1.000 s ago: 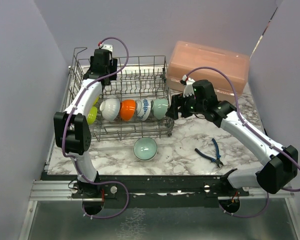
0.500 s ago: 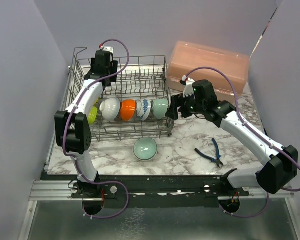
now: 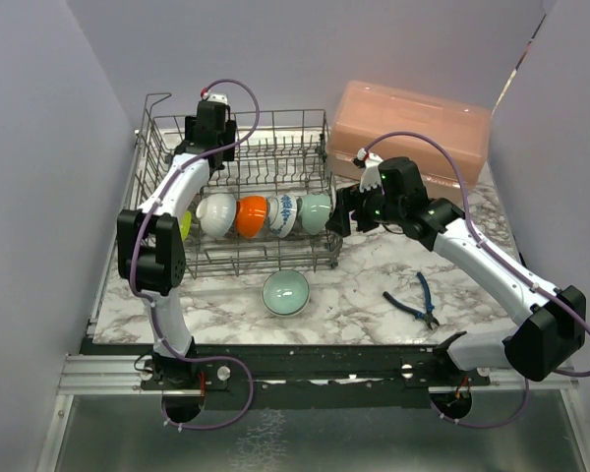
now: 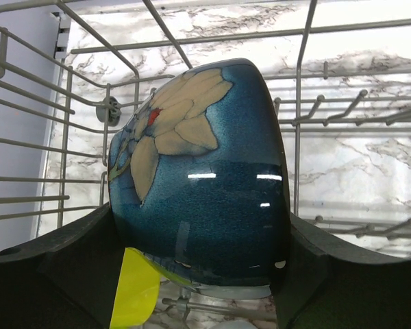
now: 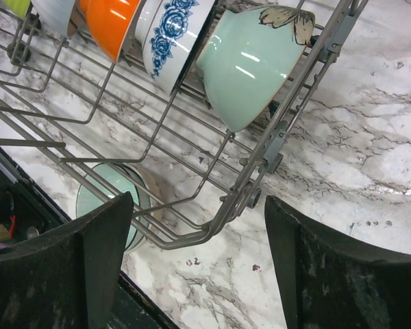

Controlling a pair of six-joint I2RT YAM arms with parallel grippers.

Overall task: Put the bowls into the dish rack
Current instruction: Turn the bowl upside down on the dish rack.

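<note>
**A:** What is the right tool point(image 3: 342, 211) doing?

**B:** Its jaws are spread wide with nothing between them. It sits mid-frame in the overhead view, just beside the right end of the dish rack point(image 3: 275, 147). In its wrist view the rack's lower corner lies below the spread fingers.

**A:** What's nearest the arm bases?

**B:** A loose teal bowl point(image 3: 286, 292) sits mouth-up on the marble tabletop point(image 3: 374, 275), lower centre, just in front of the rack. Blue-handled pliers point(image 3: 418, 300) lie to its right, well apart.

**A:** And behind that?

**B:** The rack's front row holds five bowls on edge. From left to right they are a lime-yellow bowl point(image 3: 184, 228), a white bowl point(image 3: 216, 214), an orange bowl point(image 3: 252, 214), a blue-patterned bowl point(image 3: 283, 214) and a racked teal bowl point(image 3: 316, 211).

**A:** And the left tool point(image 3: 208, 128)?

**B:** It's farther back, upper left, over the rack's rear part. It grips a dark blue bowl point(image 4: 205, 178) with a cream flower, one finger on each side. The bowl is tipped on edge inside the wire walls. I cannot tell whether it rests on the tines.

**A:** Anything beyond?

**B:** A pink lidded box point(image 3: 413, 128), upper right, behind the rack's right end.
</note>
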